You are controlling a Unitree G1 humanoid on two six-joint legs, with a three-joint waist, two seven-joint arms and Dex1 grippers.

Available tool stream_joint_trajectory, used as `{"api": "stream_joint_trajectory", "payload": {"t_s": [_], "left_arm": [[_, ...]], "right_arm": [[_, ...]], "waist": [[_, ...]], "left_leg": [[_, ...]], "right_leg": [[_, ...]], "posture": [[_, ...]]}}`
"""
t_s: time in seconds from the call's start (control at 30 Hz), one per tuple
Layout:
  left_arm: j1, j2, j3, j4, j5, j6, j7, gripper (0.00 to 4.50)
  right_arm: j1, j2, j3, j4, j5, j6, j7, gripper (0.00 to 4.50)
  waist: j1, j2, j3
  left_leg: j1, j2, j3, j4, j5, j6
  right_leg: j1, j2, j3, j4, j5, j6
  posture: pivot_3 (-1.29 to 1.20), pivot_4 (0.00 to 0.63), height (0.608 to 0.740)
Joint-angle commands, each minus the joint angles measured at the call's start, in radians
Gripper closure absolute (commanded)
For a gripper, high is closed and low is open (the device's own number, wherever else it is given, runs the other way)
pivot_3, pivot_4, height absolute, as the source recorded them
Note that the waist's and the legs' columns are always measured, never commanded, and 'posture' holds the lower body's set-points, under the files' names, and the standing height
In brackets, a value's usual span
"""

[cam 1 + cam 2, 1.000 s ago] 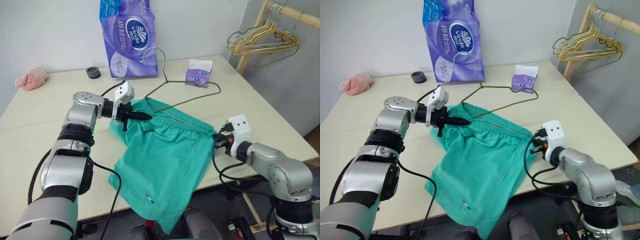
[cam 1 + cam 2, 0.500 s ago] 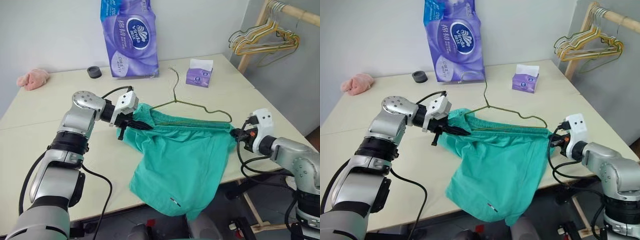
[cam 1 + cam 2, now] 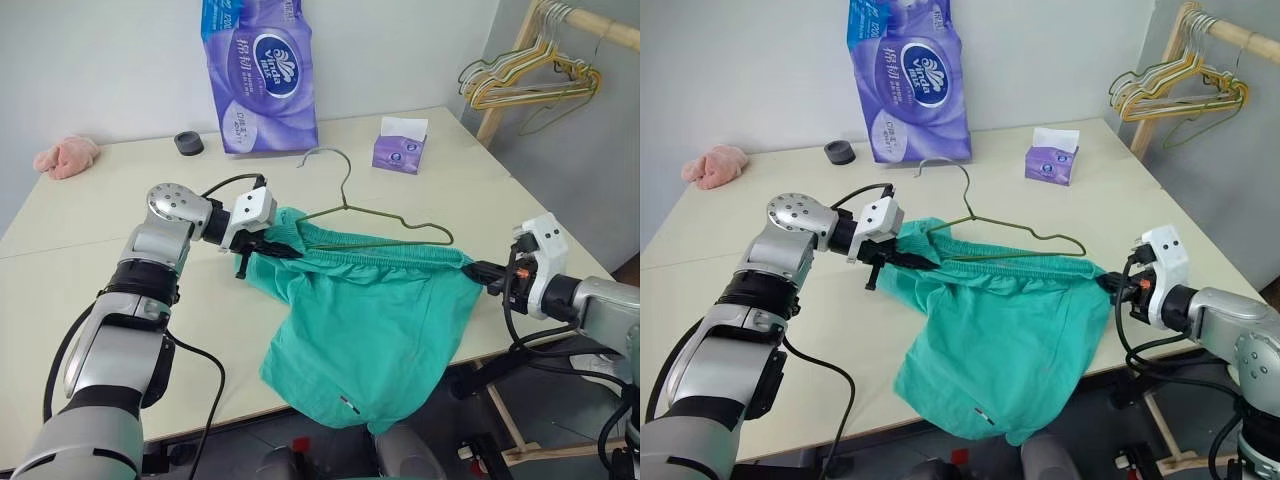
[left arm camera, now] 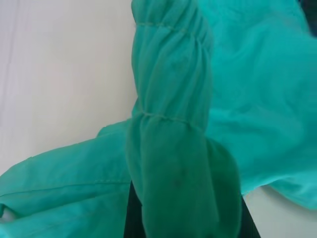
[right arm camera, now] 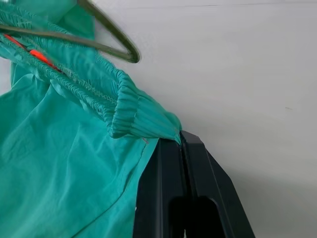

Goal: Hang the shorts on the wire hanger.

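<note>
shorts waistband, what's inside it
The wire hanger runs into the shorts at the waistband; its hook and upper wire show, the lower bar is mostly in view too.

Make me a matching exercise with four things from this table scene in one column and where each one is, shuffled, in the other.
1. shorts
2. wire hanger
3. pink cloth
4. tissue box

A. far left corner of the table
B. stretched between the left gripper and right gripper
C. far side of the table, towards the right
D. lying just behind the waistband

Pairs: 1-B, 2-D, 3-A, 4-C
</note>
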Motion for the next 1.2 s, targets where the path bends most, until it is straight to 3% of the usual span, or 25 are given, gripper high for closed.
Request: {"api": "stream_joint_trajectory", "payload": {"t_s": [0.03, 0.27, 0.77, 1.2], "left_arm": [[-0.022, 0.034, 0.007, -0.027, -0.017, 0.025, -0.018, 4.5], [-0.006, 0.067, -0.046, -0.025, -0.002, -0.023, -0.019, 4.5], [-0.063, 0.011, -0.035, 0.156, 0.102, -0.194, 0.143, 4.5], [-0.075, -0.006, -0.002, 0.151, 0.049, -0.083, 0.104, 4.5]], "right_arm": [[0.007, -0.031, -0.061, 0.023, -0.019, -0.01, -0.023, 4.48], [0.0, -0.043, -0.056, 0.063, -0.02, -0.024, -0.018, 4.48], [-0.018, -0.075, -0.034, -0.039, 0.062, 0.003, -0.002, 4.48], [0.073, -0.147, 0.032, -0.075, 0.04, -0.064, 0.023, 4.48]], "waist": [[0.0, 0.0, 0.0], [0.0, 0.0, 0.0], [0.006, -0.001, 0.001], [0.005, -0.002, 0.002]], "left_leg": [[0.0, 0.0, 0.0, 0.0, 0.0, 0.0], [0.0, 0.0, 0.0, 0.0, 0.0, 0.0], [0.0, 0.0, 0.001, 0.0, 0.0, 0.0], [0.0, 0.0, 0.001, 0.0, 0.0, 0.0]], "right_leg": [[0.0, 0.0, 0.0, 0.0, 0.0, 0.0], [0.0, 0.0, 0.001, 0.0, 0.0, 0.0], [0.0, 0.0, 0.001, 0.0, 0.0, 0.0], [0.0, 0.0, 0.001, 0.0, 0.0, 0.0]], "posture": [[-0.29, 0.11, 0.74], [-0.28, 0.109, 0.74], [-0.29, 0.112, 0.74], [-0.29, 0.112, 0.74]]}}
